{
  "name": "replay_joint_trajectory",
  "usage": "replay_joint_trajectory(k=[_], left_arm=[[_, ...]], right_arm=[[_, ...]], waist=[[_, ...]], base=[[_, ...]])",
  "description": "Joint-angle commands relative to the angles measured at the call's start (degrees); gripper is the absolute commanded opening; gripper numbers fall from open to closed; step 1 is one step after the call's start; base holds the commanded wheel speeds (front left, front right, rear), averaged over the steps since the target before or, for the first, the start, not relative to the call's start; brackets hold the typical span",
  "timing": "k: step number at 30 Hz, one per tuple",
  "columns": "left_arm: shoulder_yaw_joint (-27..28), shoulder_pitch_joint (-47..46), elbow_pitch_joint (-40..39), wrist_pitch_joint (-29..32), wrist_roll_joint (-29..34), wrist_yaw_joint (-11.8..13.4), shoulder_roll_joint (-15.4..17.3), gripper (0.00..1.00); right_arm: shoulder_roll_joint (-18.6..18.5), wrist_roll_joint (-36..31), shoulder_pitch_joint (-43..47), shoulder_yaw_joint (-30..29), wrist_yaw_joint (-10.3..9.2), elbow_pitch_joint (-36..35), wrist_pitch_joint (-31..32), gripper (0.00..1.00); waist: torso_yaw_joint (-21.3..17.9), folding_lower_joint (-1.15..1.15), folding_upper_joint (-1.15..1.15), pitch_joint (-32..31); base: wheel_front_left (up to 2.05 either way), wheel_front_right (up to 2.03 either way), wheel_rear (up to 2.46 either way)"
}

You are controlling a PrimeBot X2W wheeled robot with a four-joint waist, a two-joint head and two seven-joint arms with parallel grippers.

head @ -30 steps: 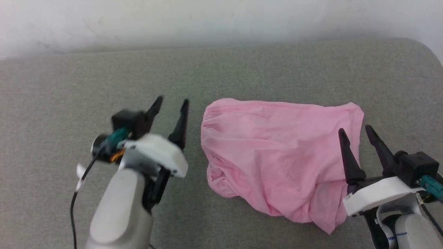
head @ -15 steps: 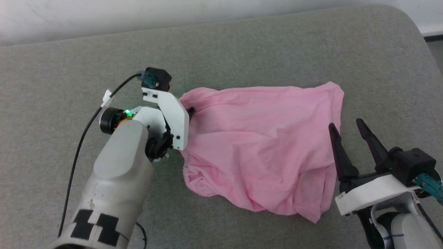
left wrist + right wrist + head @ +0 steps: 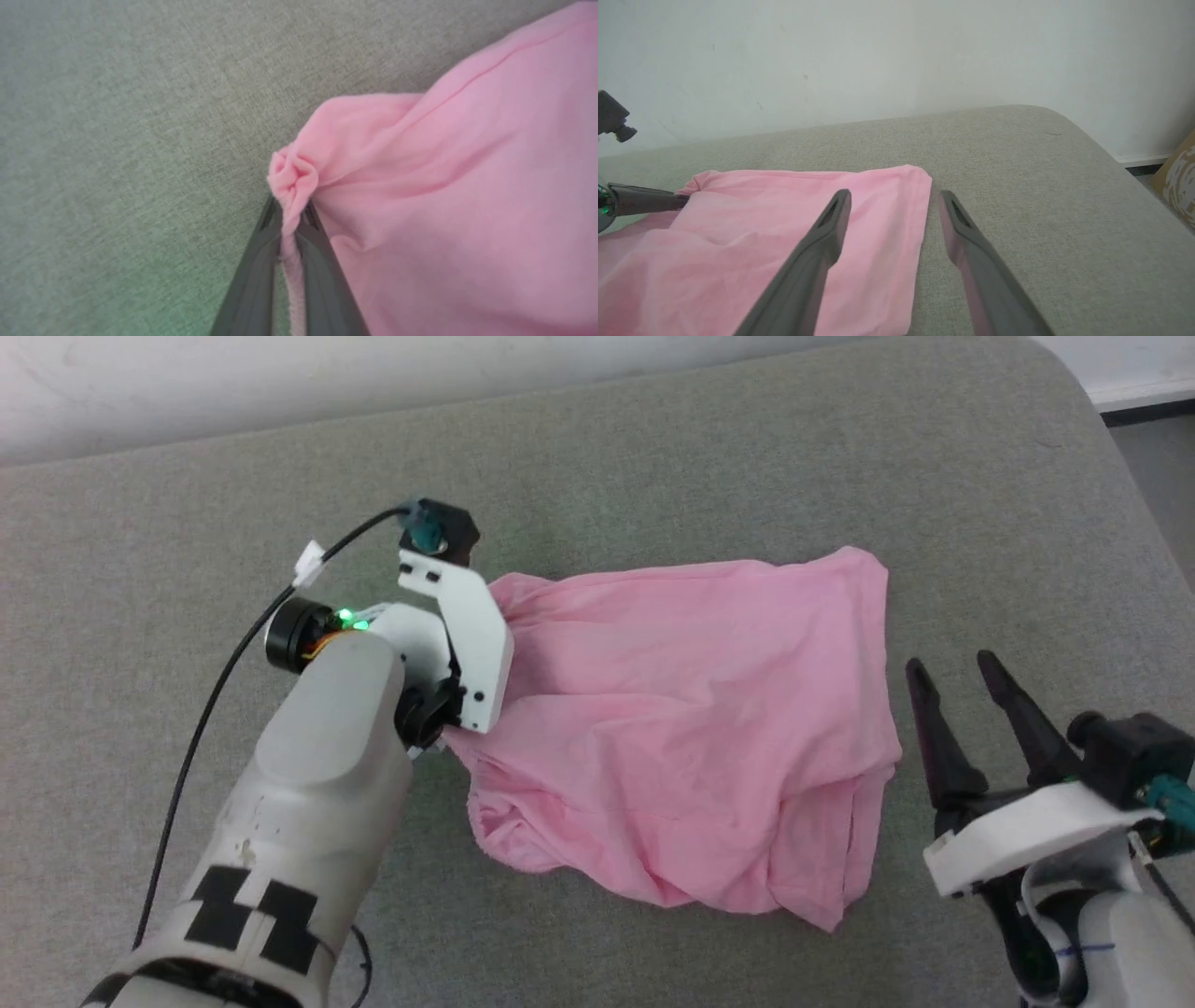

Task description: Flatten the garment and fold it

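Crumpled pink garment (image 3: 691, 728) lying on the middle of a grey upholstered surface (image 3: 653, 457), left gripper (image 3: 289, 210) jaws clenched on its bunched left edge, right gripper (image 3: 948, 663) jaws spread and empty just beside its right edge, bare upholstery open on every side, rounded corner far right

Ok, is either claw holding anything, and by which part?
The left claw pinches the thin bright pink cloth garment by a bunched bit of its edge. The right claw is open, holding nothing.
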Motion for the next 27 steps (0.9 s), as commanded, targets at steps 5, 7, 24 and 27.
replay_joint_trajectory(k=[5,7,24,27], left_arm=[[1.5,7.6,-2.5,-7.7,-1.0,1.7,3.1,0.00],[2.4,8.8,-5.1,-9.9,-1.7,2.4,3.1,0.00],[2.3,11.4,-26.8,-12.4,-3.4,3.6,2.8,0.00],[2.4,12.0,-29.3,-12.1,-3.8,3.8,3.3,0.00]], right_arm=[[-3.0,5.7,-7.7,-0.5,-0.04,6.8,4.7,1.00],[-4.6,8.3,-11.2,-0.2,-0.04,11.1,7.6,1.00],[-10.1,18.1,-40.6,7.8,-0.04,45.2,28.4,1.00],[-8.9,19.3,-42.8,8.9,-0.04,50.4,31.8,1.00]], waist=[[1.2,0.00,0.00,-1.0],[2.3,0.00,0.00,-0.8],[9.7,0.00,0.00,7.2],[9.6,0.00,0.00,8.0]], base=[[0.00,0.00,0.00],[0.00,0.00,0.00],[0.00,0.00,0.00],[0.00,0.00,0.00]])
